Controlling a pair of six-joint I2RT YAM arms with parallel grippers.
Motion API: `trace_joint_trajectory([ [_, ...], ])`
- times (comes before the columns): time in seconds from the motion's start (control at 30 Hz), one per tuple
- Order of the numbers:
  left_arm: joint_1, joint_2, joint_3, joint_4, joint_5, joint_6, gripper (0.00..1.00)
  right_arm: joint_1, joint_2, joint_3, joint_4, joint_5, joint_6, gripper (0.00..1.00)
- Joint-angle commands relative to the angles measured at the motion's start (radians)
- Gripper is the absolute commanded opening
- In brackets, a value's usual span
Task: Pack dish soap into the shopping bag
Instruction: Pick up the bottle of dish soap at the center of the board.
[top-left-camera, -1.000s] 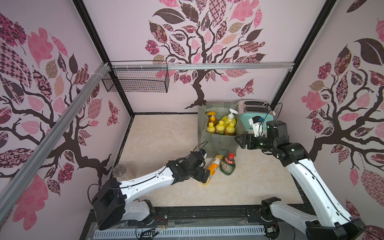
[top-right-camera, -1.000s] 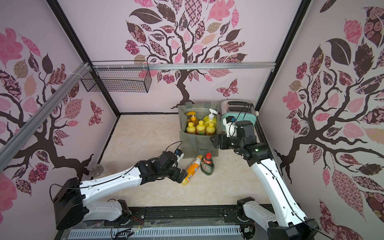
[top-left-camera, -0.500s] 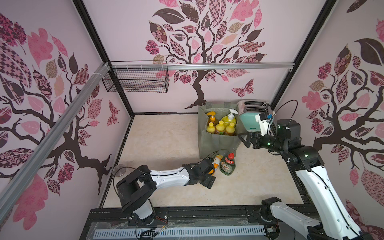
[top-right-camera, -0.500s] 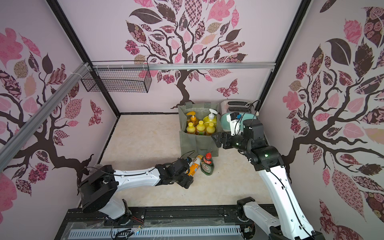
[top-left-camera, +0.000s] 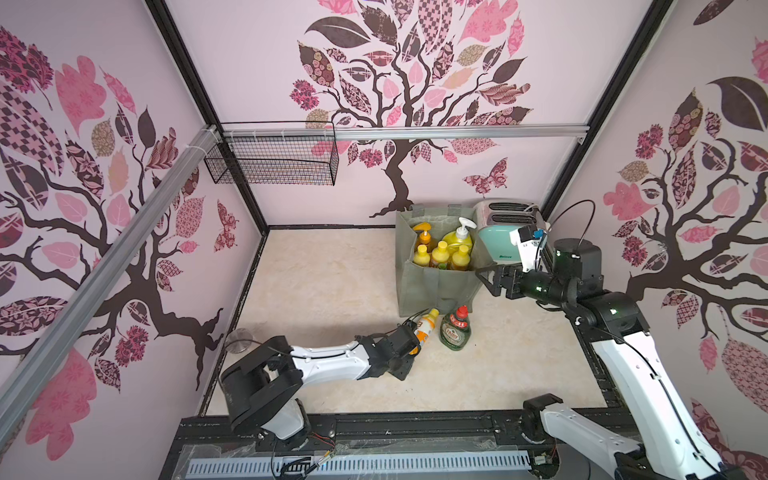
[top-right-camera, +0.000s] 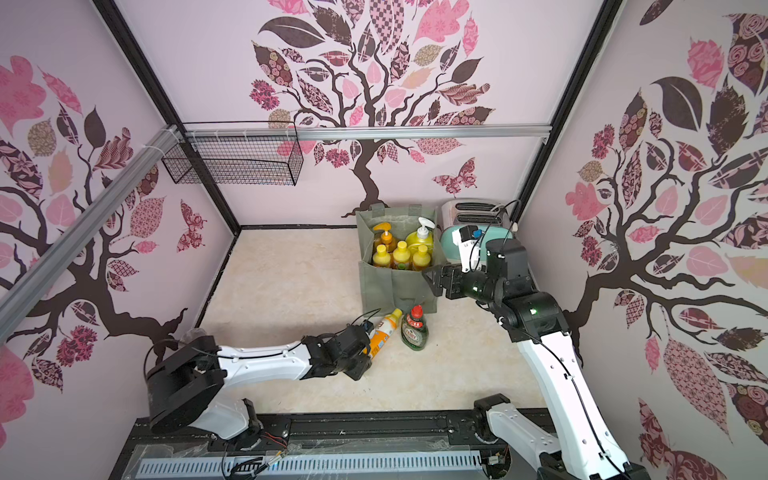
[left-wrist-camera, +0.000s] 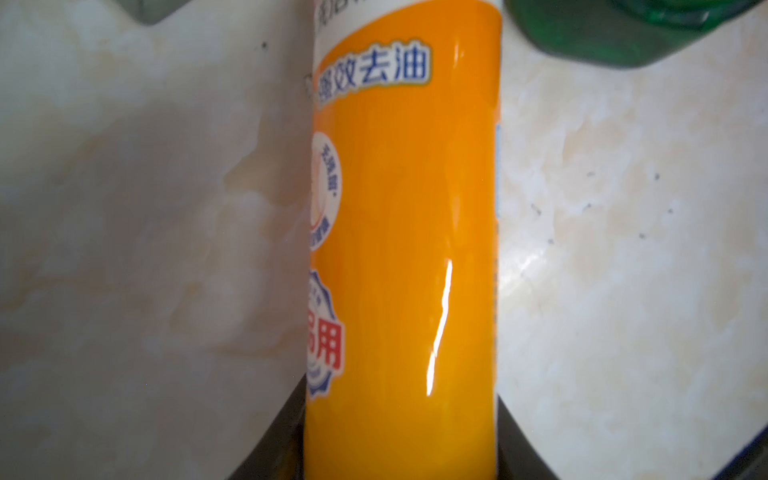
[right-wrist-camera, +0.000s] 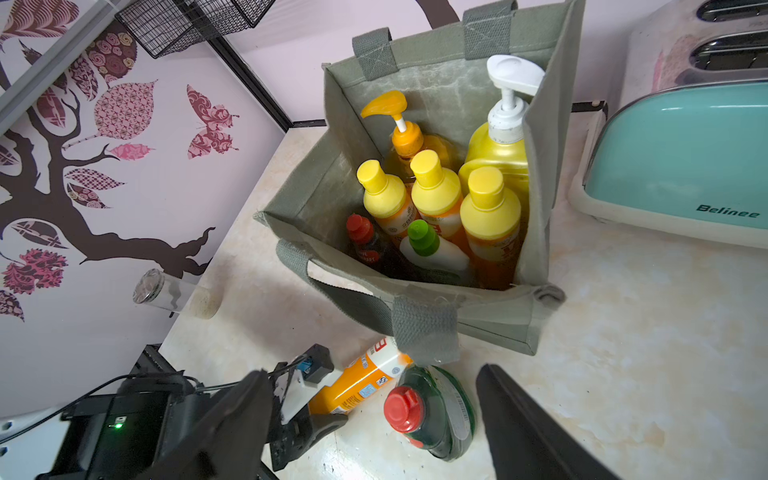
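Note:
A small orange dish soap bottle (top-left-camera: 424, 326) (top-right-camera: 385, 330) with a yellow cap lies on the table in front of the shopping bag (top-left-camera: 436, 286) (top-right-camera: 390, 282), its cap toward the bag. My left gripper (top-left-camera: 412, 341) (left-wrist-camera: 402, 395) is shut on its lower body (left-wrist-camera: 403, 249), and both fingers press its sides. A green red-capped Fairy bottle (top-left-camera: 456, 330) (right-wrist-camera: 432, 411) stands right beside it. The grey-green bag (right-wrist-camera: 490, 320) holds several bottles upright. My right gripper (top-left-camera: 488, 280) (right-wrist-camera: 374, 370) hangs open and empty by the bag's front right corner, above the two bottles.
A mint toaster (top-left-camera: 498, 245) (right-wrist-camera: 681, 166) stands right of the bag against the back wall. A black wire basket (top-left-camera: 274, 160) hangs on the rail at the back left. A clear glass jar (top-left-camera: 239, 338) (right-wrist-camera: 174, 293) sits by the left wall.
The left arm dropped low, and its jaws closed onto the lying orange bottle. The right arm rose a little, still open.

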Motion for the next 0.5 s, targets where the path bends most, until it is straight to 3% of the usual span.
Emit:
trace_joint_trajectory([
  [0.0,-0.003,-0.21,-0.02,0.031,-0.006,0.004,0.14,0.002,0.008,0.019,0.011,-0.047,0.01,0.82],
  [0.13,-0.003,-0.467,-0.08,0.02,0.034,-0.012,0.1,0.002,0.02,0.026,0.031,-0.109,0.037,0.81],
  [0.27,-0.004,-0.69,-0.103,0.027,0.06,-0.028,0.07,0.003,0.051,0.033,0.05,-0.263,0.059,0.8],
  [0.47,-0.004,-0.831,-0.063,0.067,0.108,-0.036,0.06,0.04,0.084,0.004,0.137,-0.459,0.152,0.79],
])
